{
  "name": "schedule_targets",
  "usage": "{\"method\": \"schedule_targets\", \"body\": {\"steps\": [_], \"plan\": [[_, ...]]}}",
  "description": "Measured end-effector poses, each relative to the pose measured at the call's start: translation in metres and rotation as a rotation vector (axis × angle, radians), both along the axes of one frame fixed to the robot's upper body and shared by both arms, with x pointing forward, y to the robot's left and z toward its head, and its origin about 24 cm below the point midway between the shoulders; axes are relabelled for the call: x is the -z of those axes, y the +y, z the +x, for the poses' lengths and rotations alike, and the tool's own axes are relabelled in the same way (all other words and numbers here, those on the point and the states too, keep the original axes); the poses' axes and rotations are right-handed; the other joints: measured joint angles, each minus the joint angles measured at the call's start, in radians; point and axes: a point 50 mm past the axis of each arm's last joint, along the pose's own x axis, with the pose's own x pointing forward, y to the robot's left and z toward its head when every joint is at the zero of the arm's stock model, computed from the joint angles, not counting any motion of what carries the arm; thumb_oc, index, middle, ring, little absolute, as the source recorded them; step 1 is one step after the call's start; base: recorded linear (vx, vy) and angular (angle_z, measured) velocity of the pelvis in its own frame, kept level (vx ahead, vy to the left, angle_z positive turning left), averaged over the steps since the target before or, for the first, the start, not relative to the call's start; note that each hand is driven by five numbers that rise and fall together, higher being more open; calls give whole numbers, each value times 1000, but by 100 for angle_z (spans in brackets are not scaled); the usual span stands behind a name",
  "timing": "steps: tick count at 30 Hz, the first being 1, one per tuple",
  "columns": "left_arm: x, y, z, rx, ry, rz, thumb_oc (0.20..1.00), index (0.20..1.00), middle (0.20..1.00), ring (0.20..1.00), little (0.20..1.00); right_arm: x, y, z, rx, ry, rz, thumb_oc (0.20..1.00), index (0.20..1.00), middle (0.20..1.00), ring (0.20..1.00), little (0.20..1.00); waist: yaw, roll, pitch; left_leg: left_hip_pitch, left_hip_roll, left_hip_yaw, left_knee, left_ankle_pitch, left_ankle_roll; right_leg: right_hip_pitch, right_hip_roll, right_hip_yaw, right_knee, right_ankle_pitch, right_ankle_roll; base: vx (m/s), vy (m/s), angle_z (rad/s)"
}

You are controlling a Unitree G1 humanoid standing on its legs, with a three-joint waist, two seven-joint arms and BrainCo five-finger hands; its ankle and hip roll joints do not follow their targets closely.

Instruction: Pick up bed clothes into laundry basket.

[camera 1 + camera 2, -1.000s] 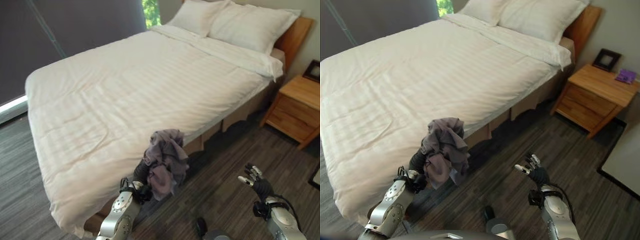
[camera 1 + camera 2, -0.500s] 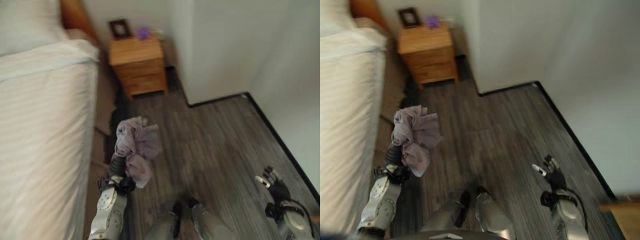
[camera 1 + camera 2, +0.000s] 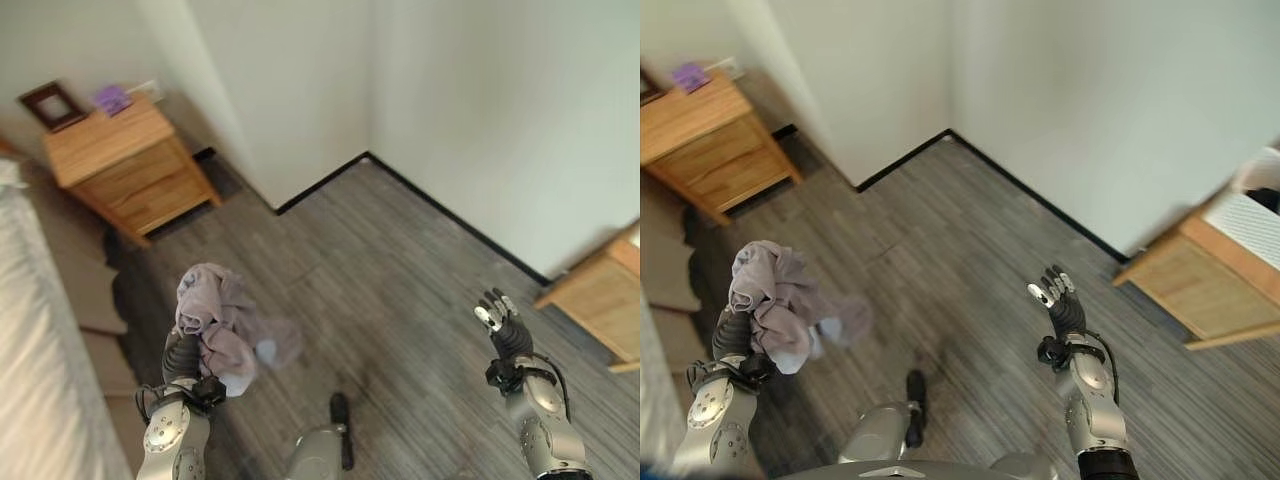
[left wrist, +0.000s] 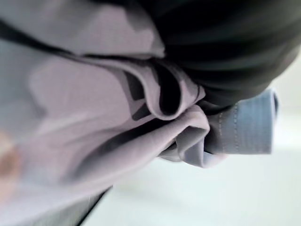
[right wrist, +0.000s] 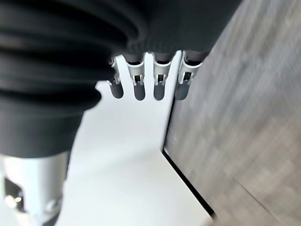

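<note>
Left eye view: left hand [image 3: 183, 357] clutches bunched lilac clothes [image 3: 218, 322] over wood floor [image 3: 400, 290]; right hand [image 3: 500, 325] hangs open-fingered. Carrying underway; locating the basket likely comes next.

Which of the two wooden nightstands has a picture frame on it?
The nightstand by the bed, on the robot's left: it carries a dark frame. The other nightstand shows none.

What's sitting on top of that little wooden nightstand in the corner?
On the nightstand there is a dark picture frame and a small purple object beside it. What is in its drawers cannot be seen; they are closed.
</note>
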Motion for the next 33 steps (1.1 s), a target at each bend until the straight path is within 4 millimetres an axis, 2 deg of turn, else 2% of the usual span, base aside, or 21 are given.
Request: {"method": "schedule_targets", "body": {"steps": [2, 3, 4, 5, 6, 7, 10, 12, 13, 14, 15, 16, 17, 18, 19, 20, 21, 22, 24, 28, 33], "plan": [[11, 1, -14, -20, 59, -9, 200, 200, 200, 200, 200, -9, 4, 5, -59, -32, -67, 1000, 1000, 1000, 1000, 1000, 0, 21, -18, 27, 61, 89, -7, 5, 0, -22, 46, -100, -100, -8, -6, -134, -314, -225], [12, 1, -15, -13, 71, -5, 200, 200, 200, 200, 200, -5, -5, -4, -61, 0, -108, 1000, 1000, 1000, 1000, 1000, -19, 25, -37, 40, 76, 124, -9, 31, -36, -21, 65, -120, -167, -29, 11, -69, -319, -172], [7, -1, -9, 0, 43, -1, 200, 200, 200, 200, 200, 3, -13, -15, -36, 41, -117, 1000, 1000, 1000, 1000, 1000, -24, 12, -47, 40, 77, 140, -11, 42, -53, -8, 80, -100, -221, -47, 11, -51, -325, -83], [5, -5, -2, 8, 18, -15, 200, 200, 200, 200, 200, 11, -23, -25, -16, 90, -136, 1000, 1000, 1000, 1000, 1000, -42, 23, -48, 34, 94, 133, -11, 55, -71, 11, 113, -100, -266, -41, 24, -46, -353, -21], [4, -9, 2, 22, 5, -22, 200, 200, 200, 200, 200, 19, -29, -35, 2, 142, -143, 1000, 1000, 1000, 1000, 1000, -46, 33, -49, 31, 117, 131, -11, 62, -72, 15, 147, -80, -294, -46, 4, -76, -463, -5], [4, -12, 3, 34, 1, -25, 200, 200, 200, 200, 200, 25, -35, -44, 19, 183, -148, 1000, 1000, 1000, 1000, 1000, -61, 44, -53, 32, 141, 122, -9, 81, -80, 17, 179, -77, -308, -39, 0, -60, -372, 15], [12, -26, 12, 100, 39, -13, 200, 200, 200, 200, 200, 32, -45, -59, 34, 241, -168, 1000, 1000, 1000, 1000, 1000, -107, 76, -49, -11, 207, 87, 31, 149, -88, 17, 266, -11, -304, -97, -40, -67, -265, 36], [20, -29, 6, 114, 77, -11, 200, 200, 200, 200, 200, 26, -49, -53, 32, 214, -178, 1000, 1000, 1000, 1000, 1000, -117, 86, -43, -2, 235, 61, 30, 204, -140, 5, 278, 16, -288, -103, -61, -32, -136, -41], [19, -30, 4, 123, 80, -3, 200, 200, 200, 200, 200, 23, -49, -51, 30, 202, -185, 1000, 1000, 1000, 1000, 1000, -113, 77, -42, 7, 233, 12, 45, 222, -143, -10, 284, 61, -286, -88, -79, -6, -110, -96], [17, -27, -2, 114, 79, 5, 200, 200, 200, 200, 200, 18, -42, -39, -2, 169, -187, 1000, 1000, 1000, 1000, 1000, -108, 66, -35, 0, 234, -97, 93, 222, -143, -37, 278, 111, -277, -78, -90, 48, -190, -140], [19, -30, -3, 129, 83, 9, 200, 200, 200, 200, 200, 12, -37, -28, -29, 134, -190, 1000, 1000, 1000, 1000, 1000, -80, 33, -24, -32, 145, -365, 144, 117, -143, -62, 253, 196, -268, -65, -115, 73, -130, -191], [21, -39, 7, 172, 81, -5, 200, 200, 200, 200, 200, 9, -41, -22, -30, 121, -206, 1000, 1000, 1000, 1000, 1000, -27, 13, -19, 8, -8, -628, 64, -6, -208, -102, 215, 292, -267, -48, -133, 96, -132, -156], [23, -45, 11, 193, 77, -24, 200, 200, 200, 200, 200, 7, -43, -19, -32, 119, -215, 1000, 1000, 1000, 1000, 1000, -24, 16, -11, 7, -61, -634, 36, -30, -201, -103, 205, 298, -279, -49, -128, 69, -57, -105], [18, -59, 20, 210, 28, -70, 200, 200, 200, 200, 200, 4, -53, -21, -11, 117, -235, 1000, 1000, 1000, 1000, 1000, -45, 54, -3, -7, -118, -579, 26, -47, -177, -92, 214, 294, -300, -36, -105, 73, -11, -53], [15, -59, 21, 207, 8, -74, 200, 200, 200, 200, 200, 8, -50, -24, -1, 128, -208, 1000, 1000, 1000, 1000, 1000, -39, 69, 4, -12, -118, -551, 51, -98, -163, -94, 239, 303, -291, -35, -79, 90, -21, -57], [14, -55, 19, 195, 5, -73, 200, 200, 200, 200, 200, 10, -41, -26, -31, 132, -194, 1000, 1000, 1000, 1000, 1000, -29, 68, 7, -16, -86, -507, 42, -135, -187, -111, 253, 310, -266, -54, -67, 96, -17, -88], [13, -53, 21, 194, 4, -65, 200, 200, 200, 200, 200, 12, -36, -28, -46, 129, -177, 1000, 1000, 1000, 1000, 1000, -19, 45, 26, 0, -59, -485, 23, -125, -196, -163, 283, 301, -145, -93, -69, 96, 35, -75], [14, -49, 19, 204, 24, -43, 200, 200, 200, 200, 200, 17, -32, -33, -35, 141, -147, 1000, 1000, 1000, 1000, 1000, -16, 30, 31, 14, -54, -461, 7, -113, -194, -157, 311, 307, -133, -127, -107, 101, 65, -47], [21, -55, 18, 246, 75, -41, 200, 200, 200, 200, 200, 27, -30, -45, 4, 180, -111, 1000, 1000, 1000, 1000, 1000, -31, 16, 26, 53, -58, -468, -22, -82, -177, -100, 322, 315, -201, -120, -111, 76, 53, 8], [24, -70, 20, 341, 92, -73, 200, 200, 200, 200, 200, 31, -24, -48, -2, 191, -87, 1000, 1000, 1000, 1000, 1000, -65, 20, 26, 55, -81, -499, -42, -48, -132, -57, 321, 294, -263, -90, -109, 111, 90, 27], [27, -63, 14, 315, 110, -72, 200, 200, 200, 200, 200, 18, -11, -26, -66, 120, -83, 1000, 1000, 1000, 1000, 1000, -64, 19, 26, 107, -89, -460, -73, -61, -112, -25, 309, 340, -309, -73, -108, 108, 94, -25]]}}
